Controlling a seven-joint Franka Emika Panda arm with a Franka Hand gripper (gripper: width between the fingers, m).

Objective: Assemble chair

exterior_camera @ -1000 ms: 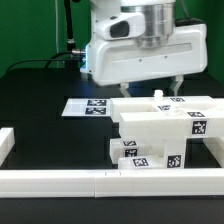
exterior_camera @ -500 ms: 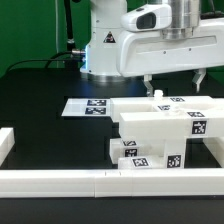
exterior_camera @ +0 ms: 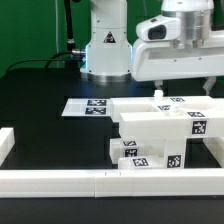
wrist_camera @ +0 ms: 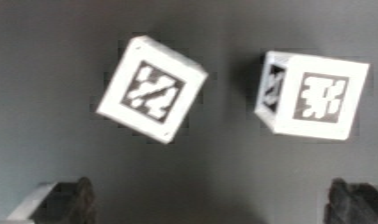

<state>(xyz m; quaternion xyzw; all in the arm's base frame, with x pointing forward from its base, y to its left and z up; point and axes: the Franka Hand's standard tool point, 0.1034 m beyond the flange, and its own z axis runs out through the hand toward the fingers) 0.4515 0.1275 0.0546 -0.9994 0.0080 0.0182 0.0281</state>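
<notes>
1. Claw (wrist_camera: 212, 205) spread wide, with nothing between the fingers (wrist_camera: 61, 200). It hangs above the dark counter (wrist_camera: 221, 150) and touches no part.
2. Wrist view: two small white chair pieces lie below it, apart from each other. One is a tilted tagged block (wrist_camera: 159, 88), the other a tagged cube (wrist_camera: 319, 95). The wide spread overhead suggests it is lining up a pick. Which piece it wants, cannot tell.
3. Exterior view: the arm's head sits at 2 o'clock, above and behind the joined chair body (exterior_camera: 160, 130). That body sits at 4 o'clock on the counter, close behind the border rail (exterior_camera: 60, 180) at 6 o'clock. The rail probably works as a stop that keeps parts square.
4. Marker board (exterior_camera: 88, 106) lies flat at 9 o'clock, near the chair body. Whether they touch or just sit close, cannot tell.
5. Hidden or unclear:
   - The exterior view cuts off the claw at the 3 o'clock edge, but both fingers show.
   - The two small pieces do not show there, likely behind the chair body or out of frame.
   - The wrist view is blurred, with dark, cropped fingertips and unreadable tag patterns.
</notes>
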